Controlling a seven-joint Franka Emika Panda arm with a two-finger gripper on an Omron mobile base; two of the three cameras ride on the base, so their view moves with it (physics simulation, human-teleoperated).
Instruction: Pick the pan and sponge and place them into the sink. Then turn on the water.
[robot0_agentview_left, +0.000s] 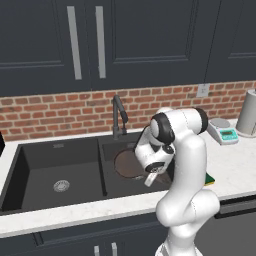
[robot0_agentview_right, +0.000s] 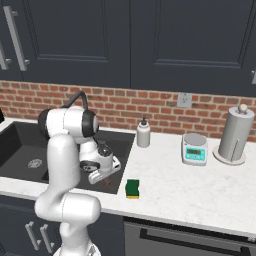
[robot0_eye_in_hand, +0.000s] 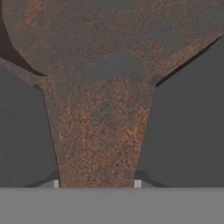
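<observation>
The reddish-brown pan (robot0_agentview_left: 129, 164) lies in the right basin of the black sink (robot0_agentview_left: 60, 146). In the hand view its rusty handle (robot0_eye_in_hand: 98, 131) runs up from between my fingertips to the round bowl. My gripper (robot0_eye_in_hand: 96, 183) is shut on that handle, low over the basin's front right (robot0_agentview_left: 150, 179) (robot0_agentview_right: 106, 173). The yellow and green sponge (robot0_agentview_left: 210, 179) (robot0_agentview_right: 132, 188) rests on the white counter right of the sink, near the front edge, apart from the gripper. No water shows at the dark gooseneck faucet (robot0_agentview_left: 119, 116) (robot0_agentview_right: 79, 97).
A soap bottle (robot0_agentview_right: 143, 134), a small kitchen scale (robot0_agentview_right: 194, 149) (robot0_agentview_left: 224, 131) and a paper towel holder (robot0_agentview_right: 234, 134) stand along the brick wall on the right counter. The left basin has a metal drain (robot0_agentview_left: 61, 185). Dark cabinets hang above.
</observation>
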